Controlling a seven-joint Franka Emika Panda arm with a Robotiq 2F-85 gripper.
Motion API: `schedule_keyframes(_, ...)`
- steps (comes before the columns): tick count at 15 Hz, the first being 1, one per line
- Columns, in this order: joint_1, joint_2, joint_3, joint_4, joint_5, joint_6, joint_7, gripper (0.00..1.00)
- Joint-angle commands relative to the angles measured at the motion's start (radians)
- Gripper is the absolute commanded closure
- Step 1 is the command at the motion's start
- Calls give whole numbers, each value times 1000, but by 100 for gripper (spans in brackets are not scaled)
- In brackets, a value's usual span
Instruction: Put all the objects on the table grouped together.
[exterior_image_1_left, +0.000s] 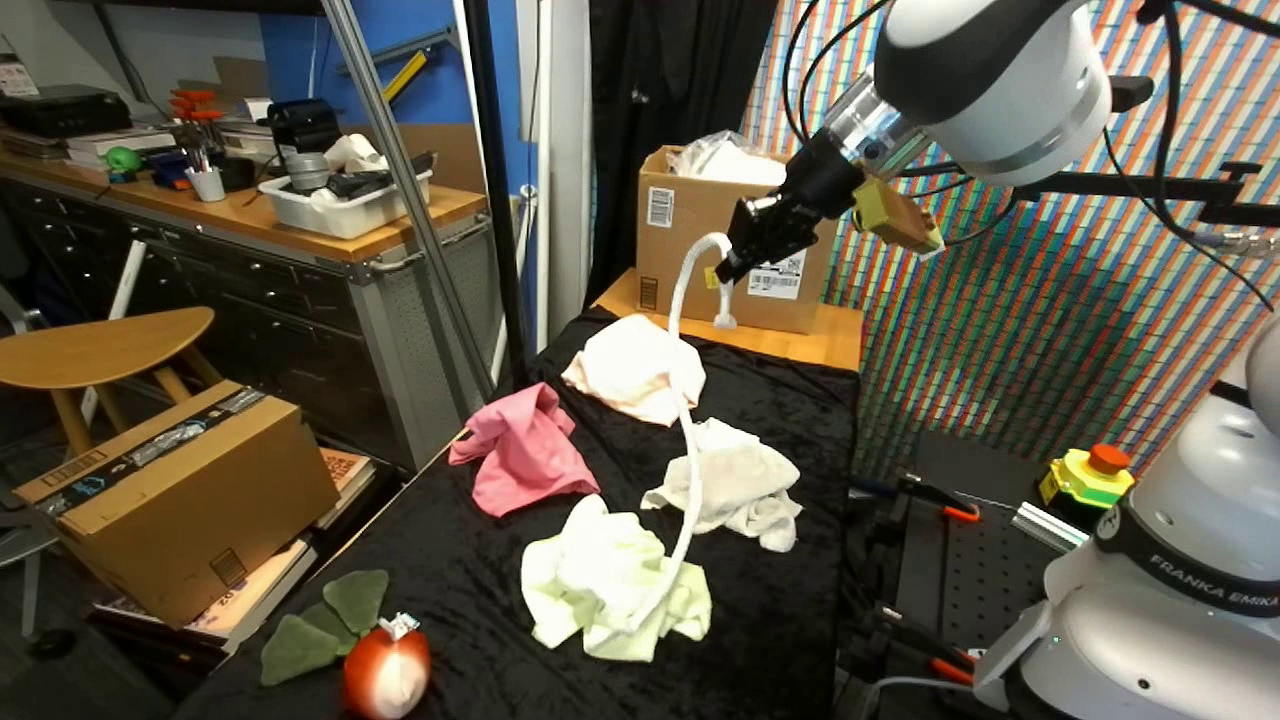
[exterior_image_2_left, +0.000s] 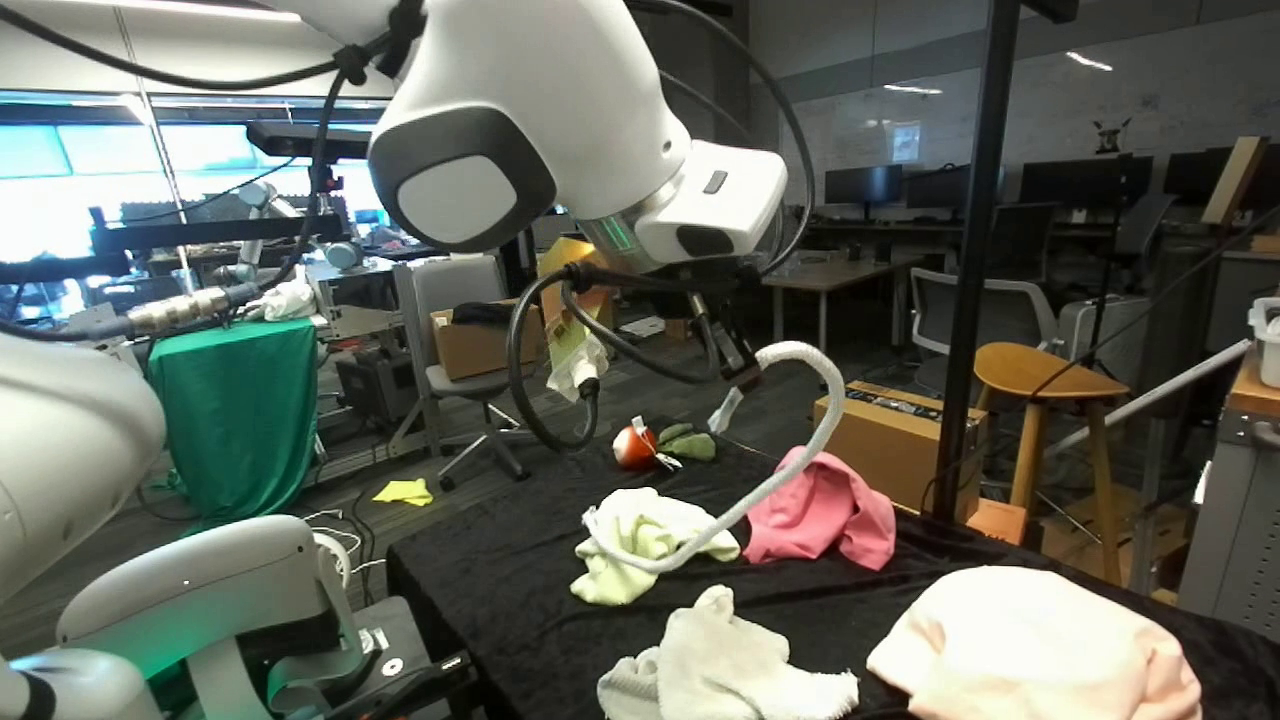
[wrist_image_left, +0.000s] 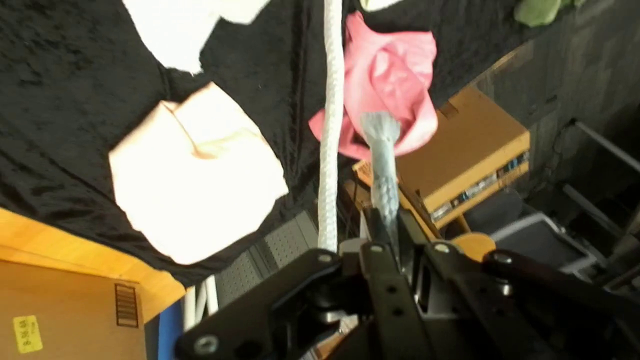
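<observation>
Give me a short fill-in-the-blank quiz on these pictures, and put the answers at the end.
The pincer is shut on a rope whose colour is ____.
The number of cloths on the black table cover is ____.
In the wrist view, the rope's flared tip shows against a cloth coloured ____.
In an exterior view, the box behind the pincer is made of ____.
Missing words: white; four; pink; cardboard.
</observation>
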Motion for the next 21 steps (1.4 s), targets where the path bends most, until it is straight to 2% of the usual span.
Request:
schedule_keyframes(1, -107, 54, 137, -1, -125, -104, 66, 95)
schedule_keyframes(5, -147, 120, 299, -5, -189, -132, 103, 95)
schedule_keyframes(9, -119, 181, 423, -5, -179, -142, 99, 94)
schedule_keyframes(13, -142, 250, 574, -6, -211, -131, 131, 94)
schedule_keyframes(18, -270, 295, 730, -7, -386, -140, 259, 94)
schedule_keyframes(21, -384, 299, 807, -7, -494, -120, 330, 94)
